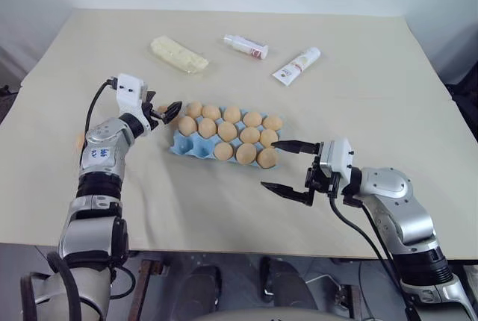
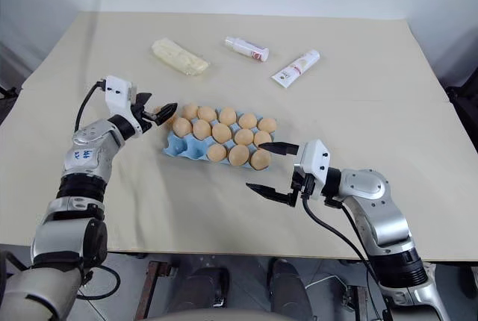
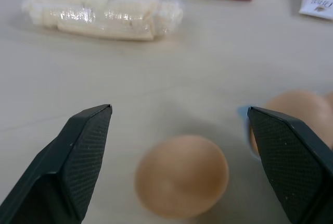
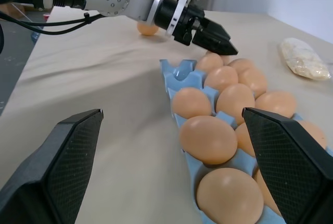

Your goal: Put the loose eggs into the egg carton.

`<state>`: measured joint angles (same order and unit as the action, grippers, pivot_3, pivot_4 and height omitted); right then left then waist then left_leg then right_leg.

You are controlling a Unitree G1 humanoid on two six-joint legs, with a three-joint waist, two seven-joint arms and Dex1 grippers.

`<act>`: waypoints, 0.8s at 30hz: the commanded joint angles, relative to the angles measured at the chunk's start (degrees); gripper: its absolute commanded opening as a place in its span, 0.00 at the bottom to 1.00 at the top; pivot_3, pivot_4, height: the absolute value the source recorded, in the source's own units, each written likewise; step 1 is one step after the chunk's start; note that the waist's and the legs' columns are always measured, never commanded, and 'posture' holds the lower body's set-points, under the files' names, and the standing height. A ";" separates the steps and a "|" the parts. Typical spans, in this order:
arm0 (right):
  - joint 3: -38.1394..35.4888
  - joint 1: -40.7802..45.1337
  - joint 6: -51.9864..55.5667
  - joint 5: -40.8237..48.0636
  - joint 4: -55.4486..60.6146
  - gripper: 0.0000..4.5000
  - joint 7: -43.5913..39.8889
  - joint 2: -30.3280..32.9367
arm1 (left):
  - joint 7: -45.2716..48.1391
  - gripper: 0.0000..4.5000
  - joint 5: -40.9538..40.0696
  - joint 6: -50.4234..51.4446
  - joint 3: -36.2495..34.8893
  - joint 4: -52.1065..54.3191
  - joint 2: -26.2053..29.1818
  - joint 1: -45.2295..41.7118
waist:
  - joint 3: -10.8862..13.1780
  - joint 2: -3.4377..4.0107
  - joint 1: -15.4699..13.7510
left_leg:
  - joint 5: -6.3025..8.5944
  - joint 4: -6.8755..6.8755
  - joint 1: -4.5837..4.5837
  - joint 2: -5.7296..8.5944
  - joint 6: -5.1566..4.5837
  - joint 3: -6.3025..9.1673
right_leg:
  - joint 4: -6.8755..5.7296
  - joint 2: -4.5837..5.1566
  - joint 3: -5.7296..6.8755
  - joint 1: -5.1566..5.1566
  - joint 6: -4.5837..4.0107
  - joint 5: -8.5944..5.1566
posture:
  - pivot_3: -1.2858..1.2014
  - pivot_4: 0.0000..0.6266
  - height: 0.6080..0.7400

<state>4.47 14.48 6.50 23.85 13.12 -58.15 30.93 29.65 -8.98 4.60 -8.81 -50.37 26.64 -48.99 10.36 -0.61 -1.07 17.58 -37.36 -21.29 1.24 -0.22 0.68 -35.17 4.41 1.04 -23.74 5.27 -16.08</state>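
Here, the table (image 1: 358, 112) carries everything, and the carton (image 1: 188, 147) is the widest thing on it, lying near the middle with its long side slanting slightly nearer toward the right. 13 eggs sit in its cups; the 2 cups at its near left corner are bare blue.

The right gripper (image 1: 287, 167) hangs level just off the carton's near right corner, pointing left, its 2 black fingers spread wide with nothing between them. The left gripper (image 1: 169, 111) hovers at the carton's far left corner, jaws likewise wide apart and holding nothing.

Beyond the carton lie a yellow block (image 1: 179, 54) in clear wrap, a white tube (image 1: 296, 66) and a small bottle (image 1: 246, 46), all well apart from it.

In the left wrist view 1 loose egg (image 3: 181, 176) rests on the table between the open fingers (image 3: 86, 143), just beside the carton's edge. Another egg (image 1: 78, 141) lies on the table to the left, partly hidden behind the left arm and well apart from the carton.
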 commanded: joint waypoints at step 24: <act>-1.52 -2.38 -0.75 0.51 3.33 1.00 1.35 0.54 | 0.10 0.49 2.34 -5.09 0.49 -7.49 -0.91 -0.54 | 0.06 -0.11 -0.13 | 0.01 -0.19 -0.02 0.00 -0.02 0.00 | -0.20 0.01 -0.01 0.00 0.03 0.01 | 0.52 0.24 1.00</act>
<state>4.20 12.27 6.49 23.72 13.98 -56.82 30.96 29.17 -6.30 -0.81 -7.98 -60.75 25.46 -50.70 10.42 -0.72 -1.20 17.59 -37.55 -21.31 1.24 -0.24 0.68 -35.38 4.42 1.03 -23.74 5.29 -16.07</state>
